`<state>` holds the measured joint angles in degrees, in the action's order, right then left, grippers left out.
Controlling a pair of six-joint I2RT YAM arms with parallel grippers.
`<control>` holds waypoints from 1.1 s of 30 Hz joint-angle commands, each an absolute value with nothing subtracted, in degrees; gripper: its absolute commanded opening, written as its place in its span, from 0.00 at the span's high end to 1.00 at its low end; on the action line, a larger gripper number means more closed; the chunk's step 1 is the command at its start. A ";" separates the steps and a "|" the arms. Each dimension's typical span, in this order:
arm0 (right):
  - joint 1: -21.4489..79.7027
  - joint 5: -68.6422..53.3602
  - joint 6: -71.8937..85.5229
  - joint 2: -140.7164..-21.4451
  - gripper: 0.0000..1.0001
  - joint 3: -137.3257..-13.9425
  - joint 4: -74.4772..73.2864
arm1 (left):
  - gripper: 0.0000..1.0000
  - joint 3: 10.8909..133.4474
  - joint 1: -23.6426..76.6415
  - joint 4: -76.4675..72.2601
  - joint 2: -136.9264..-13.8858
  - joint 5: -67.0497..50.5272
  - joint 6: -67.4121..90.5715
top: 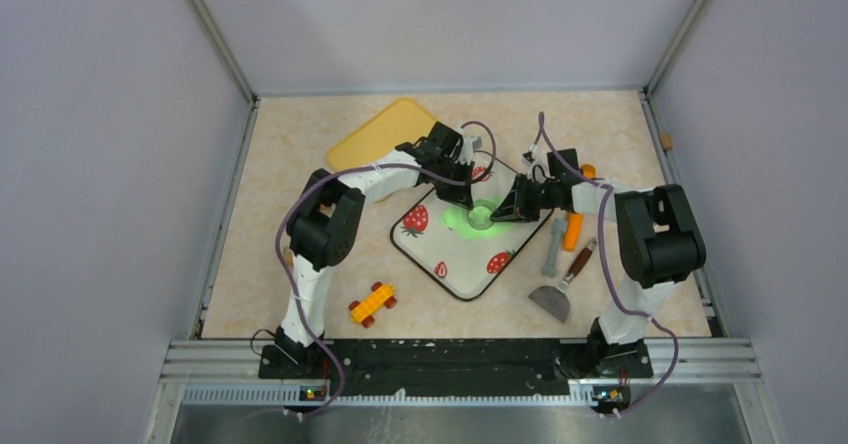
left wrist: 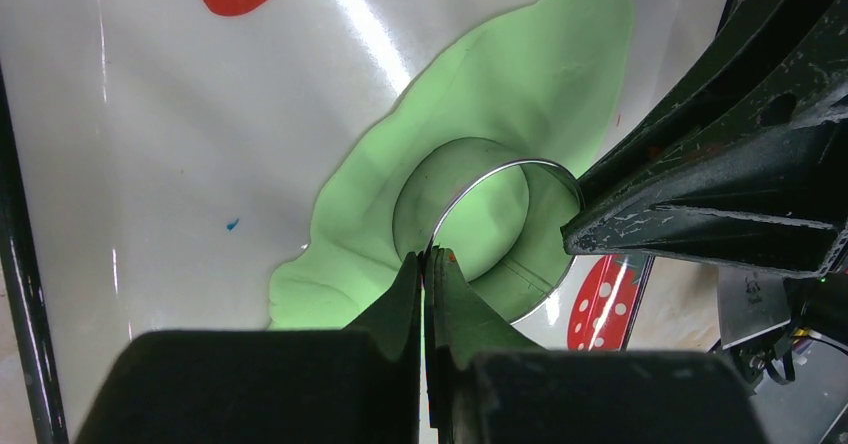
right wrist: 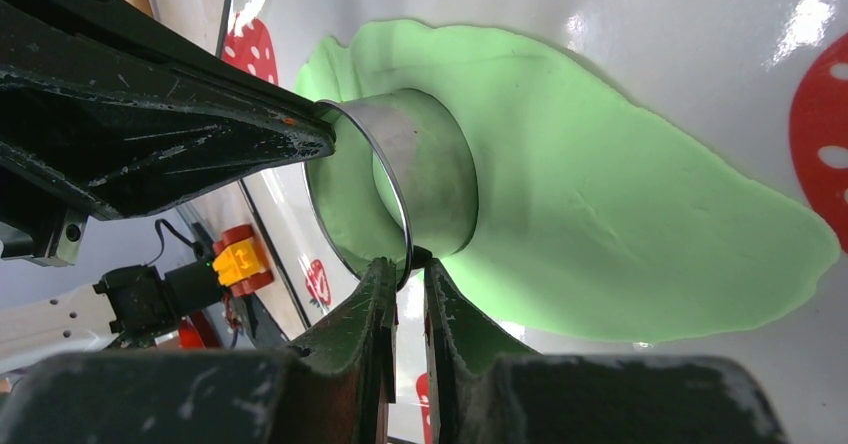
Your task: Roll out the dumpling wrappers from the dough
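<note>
Left gripper (left wrist: 428, 260) and right gripper (right wrist: 408, 264) each pinch the ring cutter (right wrist: 440, 164) standing in the dough (right wrist: 620, 224) below

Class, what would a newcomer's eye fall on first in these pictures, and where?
The bright green dough, flattened across the middle of the strawberry mat. A metal ring stands on it, and the left gripper and right gripper each pinch its rim from opposite sides. A yellow tray lies beyond the mat, to the left.
</note>
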<state>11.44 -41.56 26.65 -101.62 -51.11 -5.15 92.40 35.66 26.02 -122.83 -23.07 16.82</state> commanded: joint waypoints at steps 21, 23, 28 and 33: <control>11.72 -42.44 20.38 -95.98 0.79 -58.07 -11.36 | 0.83 98.45 34.44 35.64 -120.72 -21.10 9.24; 11.70 -43.37 19.41 -94.62 0.73 -60.59 -13.38 | 0.66 100.63 34.40 36.80 -119.84 -19.71 8.89; 11.72 -42.07 11.78 -92.12 0.64 -65.02 -18.99 | 0.44 103.84 34.16 41.17 -117.31 -17.24 6.45; 11.74 -42.25 -4.53 -93.16 0.59 -69.10 -24.64 | 0.41 89.23 33.97 32.32 -107.35 -20.45 -3.23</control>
<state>11.46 -42.06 10.55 -93.78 -64.82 -18.92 99.37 34.09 38.09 -118.26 -18.55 5.63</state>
